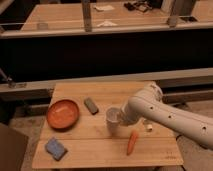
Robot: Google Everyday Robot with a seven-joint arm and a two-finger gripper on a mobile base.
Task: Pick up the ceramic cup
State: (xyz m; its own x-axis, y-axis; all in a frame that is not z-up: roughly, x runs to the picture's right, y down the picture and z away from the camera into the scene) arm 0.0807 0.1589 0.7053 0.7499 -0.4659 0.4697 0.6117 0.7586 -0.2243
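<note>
Pincer (121, 118) at ceramic cup (112, 122), wooden table (100, 150)

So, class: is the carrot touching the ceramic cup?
Apart. The camera view shows bare wood between the carrot and the ceramic cup; the pincer is at the cup.

Gripper (121, 118) at cup (113, 120), mid-bench (75, 152). Bowl (63, 113) and grey block (91, 105) crowd left; carrot (132, 141) lies front-right; sponge (55, 148) front-left. Rear bench open.
</note>
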